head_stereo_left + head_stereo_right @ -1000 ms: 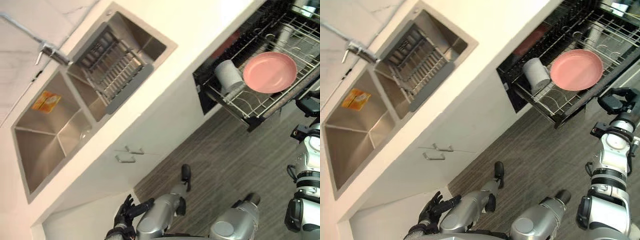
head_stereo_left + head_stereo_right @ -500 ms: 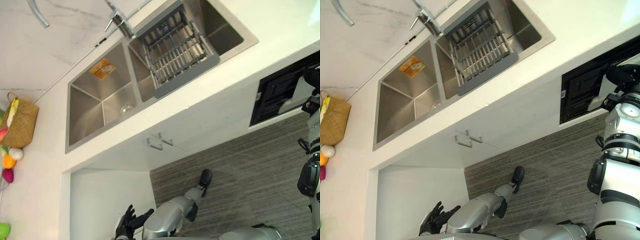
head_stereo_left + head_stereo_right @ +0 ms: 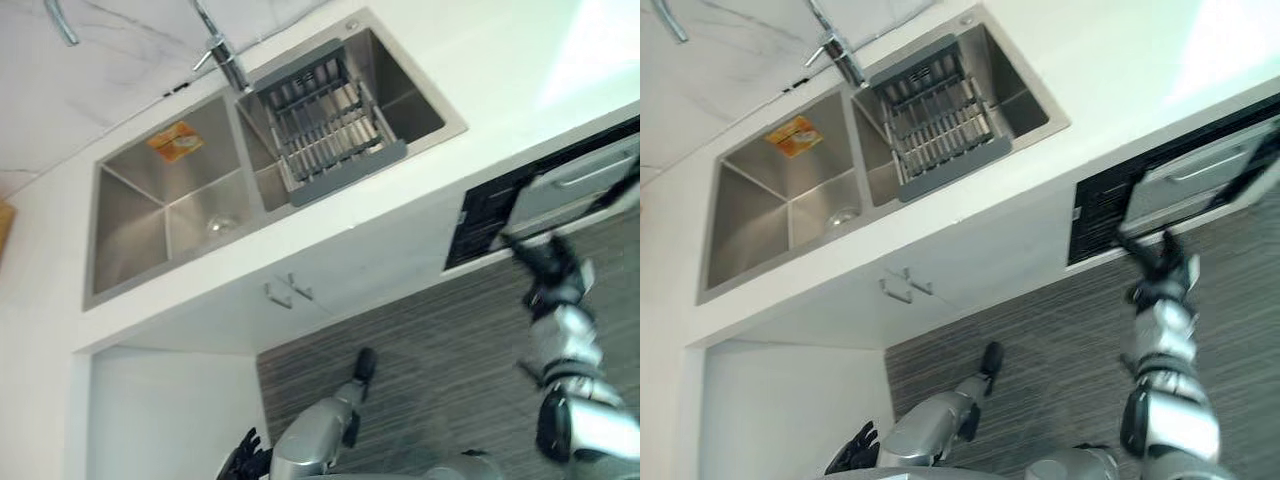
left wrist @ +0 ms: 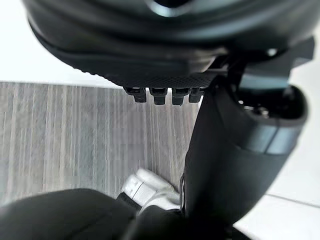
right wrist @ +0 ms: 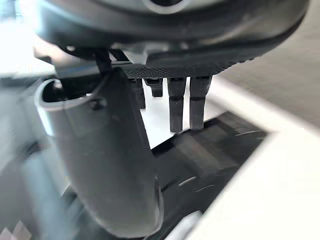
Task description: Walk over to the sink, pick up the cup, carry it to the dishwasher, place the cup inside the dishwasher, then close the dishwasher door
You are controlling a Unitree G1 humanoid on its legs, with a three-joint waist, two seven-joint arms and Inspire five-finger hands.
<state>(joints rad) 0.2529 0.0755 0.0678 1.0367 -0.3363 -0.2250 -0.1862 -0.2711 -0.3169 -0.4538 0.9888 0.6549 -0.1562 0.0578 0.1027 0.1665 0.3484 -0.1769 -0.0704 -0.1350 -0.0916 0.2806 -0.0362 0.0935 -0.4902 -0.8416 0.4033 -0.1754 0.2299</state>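
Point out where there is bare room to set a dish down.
Bare: the white counter right of the right basin, above the dishwasher door; also the left basin's floor. Crowded: the right basin, mostly covered by the grey drain rack.

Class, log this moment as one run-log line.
right hand: open, at silver dishwasher door | door: almost shut | left hand: open, idle

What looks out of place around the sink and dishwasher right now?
The dishwasher door stands ajar, tilted out from the cabinet front, with the right hand close beneath it. The sink and drain rack look orderly.
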